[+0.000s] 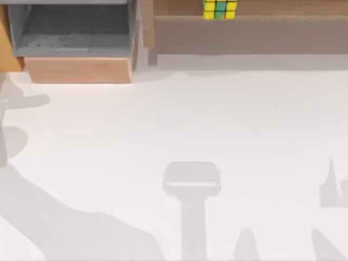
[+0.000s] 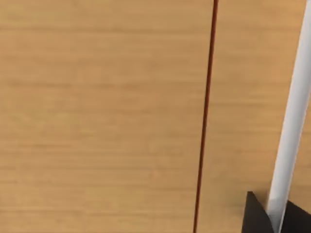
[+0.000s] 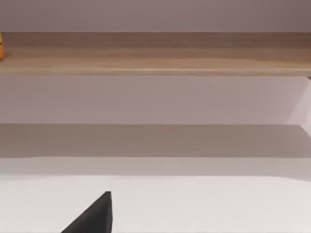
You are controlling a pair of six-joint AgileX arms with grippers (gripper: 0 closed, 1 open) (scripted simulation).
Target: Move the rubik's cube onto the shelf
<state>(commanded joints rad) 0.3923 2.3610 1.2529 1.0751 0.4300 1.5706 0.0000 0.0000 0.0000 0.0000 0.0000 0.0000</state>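
— Looking for the rubik's cube point(image 1: 219, 9)?
— Resting on the shelf point(image 1: 283, 7), on the light-brown ledge toward its left end, just behind the darker front face. Yellow and green tiles facing up, dark grid lines between them.

— And beside the shelf?
— Just off its left end, a grey-lined box point(image 1: 76, 69) with a light wooden front. Before the shelf, white tabletop point(image 1: 217, 119), crossed by soft grey shadows.

— Any word on the right tool point(image 3: 95, 218)?
— Low over the tabletop point(image 3: 218, 204), well short of the shelf point(image 3: 155, 53) and facing its long front. Just one dark tip at the edge of the right wrist view. Cannot tell how far open, nor see anything held. At the shelf's far end in that view, a sliver of yellow-orange point(image 3: 1, 46) on the ledge; too little to name with certainty.

— And the left tool point(image 2: 255, 218)?
— Close up against a pale wooden surface point(image 2: 97, 121) with a thin dark-red line point(image 2: 206, 116) running down it and a white strip point(image 2: 291, 126) alongside. Cannot place it relative to the shelf. Dark tips in the corner of the left wrist view, opening impossible to judge, the white strip running between them.
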